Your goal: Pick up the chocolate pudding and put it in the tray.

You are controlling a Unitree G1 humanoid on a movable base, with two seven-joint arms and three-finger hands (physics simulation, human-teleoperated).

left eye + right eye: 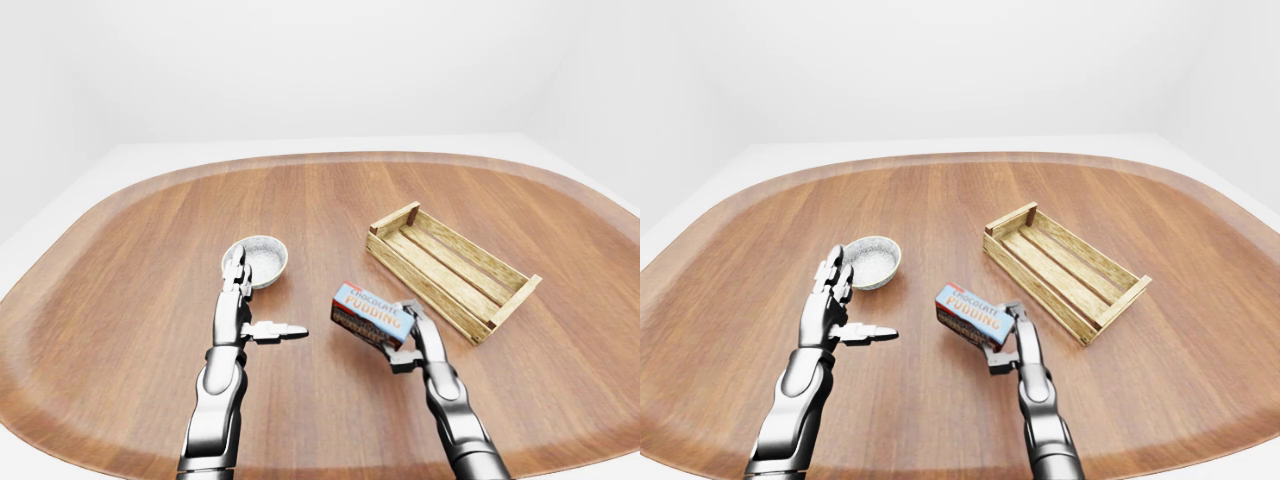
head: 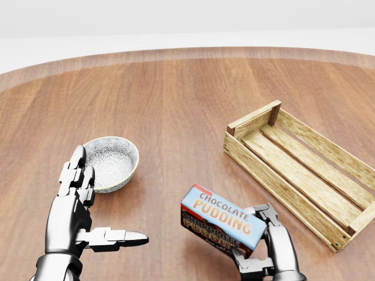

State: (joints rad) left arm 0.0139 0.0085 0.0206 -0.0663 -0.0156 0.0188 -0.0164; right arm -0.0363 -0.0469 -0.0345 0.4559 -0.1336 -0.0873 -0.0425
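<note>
The chocolate pudding (image 2: 221, 224) is a blue and brown box at the bottom centre of the head view. It is tilted and held just off the wooden table. My right hand (image 2: 253, 237) is shut on its right end, fingers over the top edge and thumb under it. The tray (image 2: 275, 188) is an empty slatted wooden crate to the right of the box, apart from it. My left hand (image 2: 105, 205) is open at the lower left, thumb pointing right, holding nothing.
A patterned grey bowl (image 2: 111, 161) sits on the table just above my left hand. The round wooden table (image 1: 120, 300) ends in a curved rim, with white floor beyond it at the top.
</note>
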